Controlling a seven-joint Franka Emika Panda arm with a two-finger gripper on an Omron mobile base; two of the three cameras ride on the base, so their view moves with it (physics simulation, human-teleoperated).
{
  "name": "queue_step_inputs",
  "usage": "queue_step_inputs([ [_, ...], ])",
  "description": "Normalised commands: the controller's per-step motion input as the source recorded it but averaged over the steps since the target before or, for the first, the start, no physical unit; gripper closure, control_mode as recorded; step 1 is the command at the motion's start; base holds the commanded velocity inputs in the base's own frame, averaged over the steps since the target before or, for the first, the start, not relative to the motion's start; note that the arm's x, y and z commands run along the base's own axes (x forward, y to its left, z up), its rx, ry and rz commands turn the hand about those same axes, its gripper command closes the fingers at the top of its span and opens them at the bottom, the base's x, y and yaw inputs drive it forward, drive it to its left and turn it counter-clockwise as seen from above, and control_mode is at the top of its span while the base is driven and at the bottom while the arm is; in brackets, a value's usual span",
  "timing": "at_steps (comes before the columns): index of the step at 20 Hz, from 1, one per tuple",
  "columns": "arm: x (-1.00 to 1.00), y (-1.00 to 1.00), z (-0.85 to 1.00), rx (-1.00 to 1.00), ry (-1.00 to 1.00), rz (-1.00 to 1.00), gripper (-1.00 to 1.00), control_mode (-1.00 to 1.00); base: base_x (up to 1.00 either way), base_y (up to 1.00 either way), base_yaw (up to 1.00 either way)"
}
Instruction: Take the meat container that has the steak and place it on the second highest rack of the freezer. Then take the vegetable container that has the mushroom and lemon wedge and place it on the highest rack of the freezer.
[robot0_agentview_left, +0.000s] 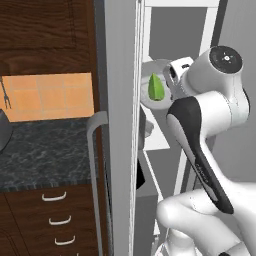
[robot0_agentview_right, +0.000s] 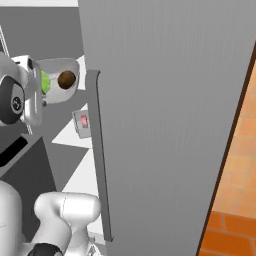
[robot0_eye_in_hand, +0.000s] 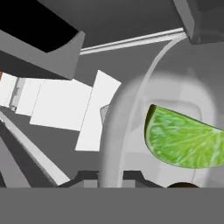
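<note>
Freezer (robot0_agentview_right: 165, 100) stood open, tall light-grey box w/ ribbed-looking door and long grey vertical handle (robot0_agentview_right: 100, 150); right base view had the door face across most of the frame, left base view caught it edge-on w/ dark wood cabinets (robot0_agentview_left: 45, 30), speckled dark counter (robot0_agentview_left: 45, 150) and orange tile wall (robot0_agentview_left: 50, 95) to its left. White flat shelves (robot0_agentview_left: 155, 137) inside, seen in both base views. Arm's white, rounded links reached into the upper interior.

Veg container (robot0_agentview_right: 60, 80), pale grey, smooth curved rim, was up near the top of the freezer interior, held at its rim by the gripper (robot0_eye_in_hand: 111, 177), fingers nearly shut on the thin wall. Which rack it was over, couldn't tell.

Meat container (robot0_agentview_right: 82, 122), small grey tray w/ red-pink steak (robot0_agentview_right: 84, 120), sat on a lower shelf — right base view alone gave that.

Lemon wedge (robot0_eye_in_hand: 186, 140), bright green crescent w/ veined flesh, lay in the veg container; hand view gave texture. Mushroom (robot0_agentview_right: 66, 79), round brown lump, beside it.
</note>
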Motion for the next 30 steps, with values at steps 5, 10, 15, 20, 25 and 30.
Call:
queue_step_inputs([
  [5,0.81,0.0,0.0,0.08,0.0,0.0,1.0,-1.0,0.0,0.0,0.0],
  [10,0.94,0.0,0.0,0.04,0.0,0.0,1.0,-1.0,0.0,0.0,0.0],
  [15,1.0,0.0,-0.08,0.0,0.01,0.0,1.0,-1.0,0.0,0.0,0.0],
  [20,1.0,0.0,-0.25,0.0,0.06,0.0,1.0,-1.0,0.0,0.0,0.0],
  [25,1.0,0.0,-0.13,0.0,0.01,0.0,1.0,-1.0,0.0,0.0,0.0],
  [30,0.59,0.12,-0.06,-0.02,-0.04,0.0,-1.0,-1.0,0.0,0.0,0.0],
])
